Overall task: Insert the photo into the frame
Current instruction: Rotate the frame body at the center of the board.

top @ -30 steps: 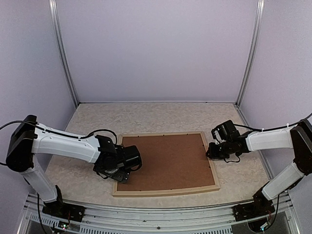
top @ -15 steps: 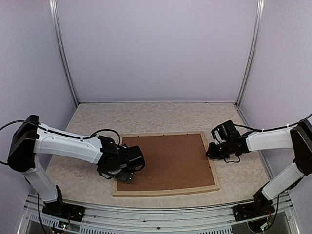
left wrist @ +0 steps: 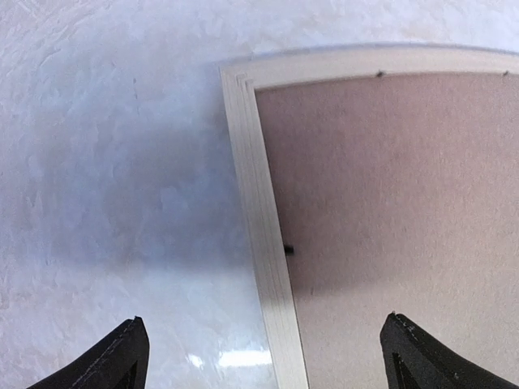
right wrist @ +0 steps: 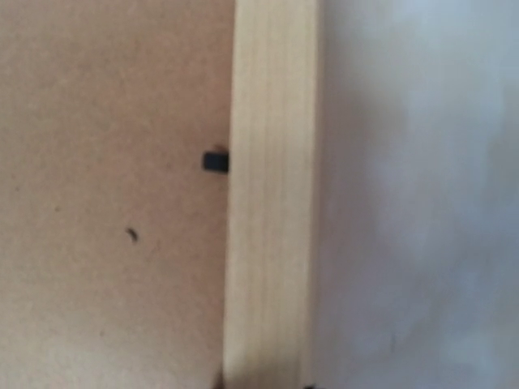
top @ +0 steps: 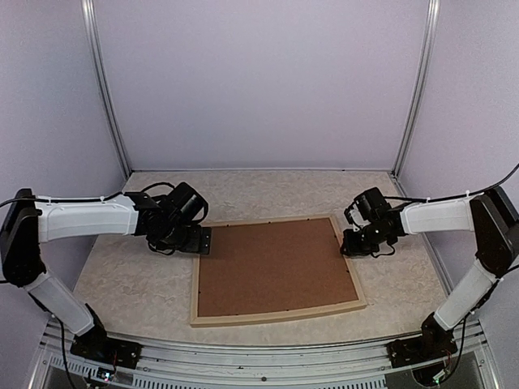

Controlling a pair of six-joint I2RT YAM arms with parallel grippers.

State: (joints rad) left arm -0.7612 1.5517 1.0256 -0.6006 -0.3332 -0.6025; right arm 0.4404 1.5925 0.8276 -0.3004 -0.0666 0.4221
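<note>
The frame [top: 276,315] of pale wood lies flat on the table with the brown backing board [top: 276,263] showing inside it. The photo is hidden. My left gripper [top: 203,241] is wide open over the frame's far-left corner. In the left wrist view the gripper [left wrist: 263,352] straddles the left rail [left wrist: 259,219] without touching it. My right gripper [top: 349,243] is at the right rail. In the right wrist view its fingertips show only as dark tips, tight on either side of the rail [right wrist: 272,203].
Small black retaining tabs [right wrist: 215,160] stick out from the rails over the board; one shows in the left wrist view [left wrist: 289,250]. The pale mottled table [top: 243,190] has walls behind and on both sides, and metal posts [top: 105,89] stand at the back corners.
My left arm has moved from the frame's near-left part up to its far-left corner. The frame has turned slightly. The right gripper has stayed at the right rail.
</note>
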